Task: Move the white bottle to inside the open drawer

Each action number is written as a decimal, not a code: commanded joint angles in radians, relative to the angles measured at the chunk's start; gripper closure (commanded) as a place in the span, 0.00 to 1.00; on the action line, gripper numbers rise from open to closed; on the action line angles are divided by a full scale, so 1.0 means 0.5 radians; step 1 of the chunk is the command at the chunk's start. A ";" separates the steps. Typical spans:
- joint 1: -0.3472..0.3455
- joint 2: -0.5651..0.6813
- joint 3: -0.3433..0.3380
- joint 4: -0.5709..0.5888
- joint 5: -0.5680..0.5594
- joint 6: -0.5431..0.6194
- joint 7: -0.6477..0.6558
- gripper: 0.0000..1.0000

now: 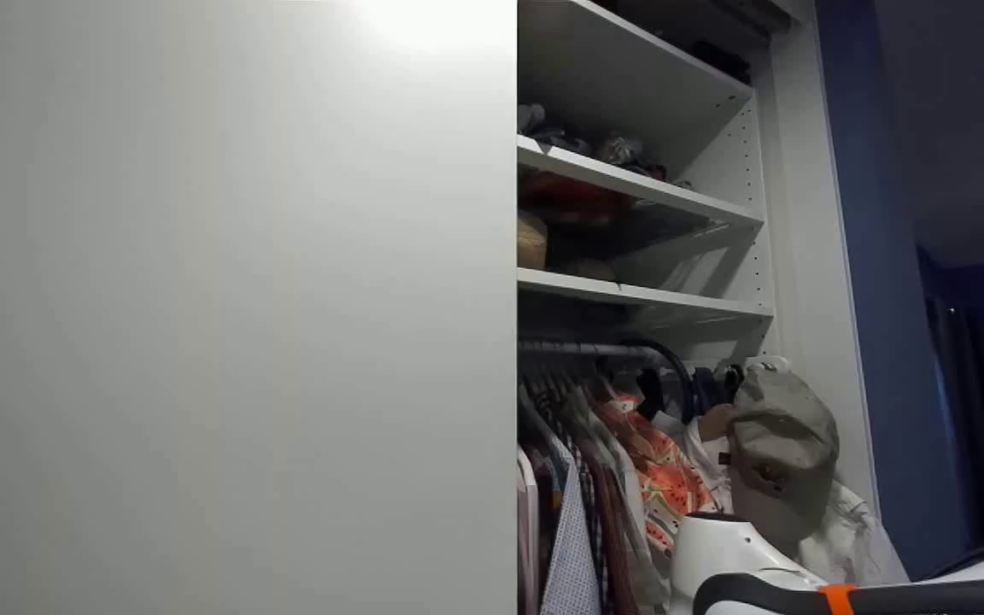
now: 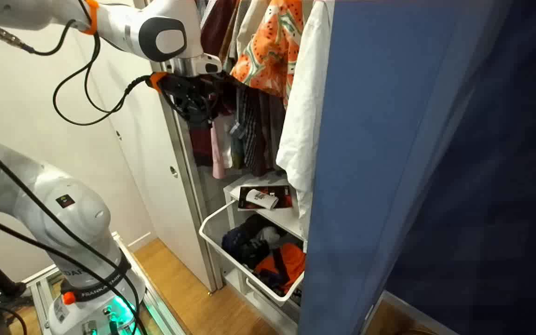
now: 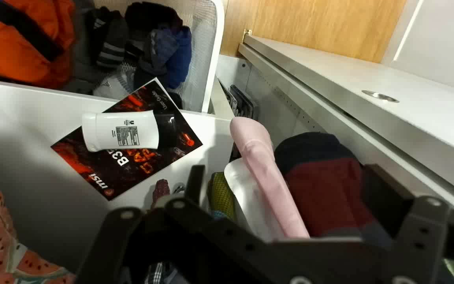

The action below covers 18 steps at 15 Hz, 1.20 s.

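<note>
Your gripper [image 3: 290, 191] toward five o'clock in your wrist view, jaws spread wide, white bottle [image 3: 120, 132] lying on a booklet [image 3: 128, 167] at nine, open drawer [image 3: 216, 47] at ten.

White cabinet top [image 3: 26, 122]; MSI booklet [image 3: 132, 167] lying flat.

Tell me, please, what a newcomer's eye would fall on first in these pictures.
The watermelon shirt probably comes first, hanging near the top of an exterior view. In the wrist view, the bottle lying on a dark booklet likely follows, then the orange cloth inside the open drawer.
</note>
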 commanded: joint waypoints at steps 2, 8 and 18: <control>-0.021 0.000 0.018 0.005 0.010 -0.007 -0.008 0.00; -0.021 0.000 0.018 0.005 0.010 -0.007 -0.008 0.00; -0.003 0.254 -0.029 0.141 0.417 -0.035 0.213 0.00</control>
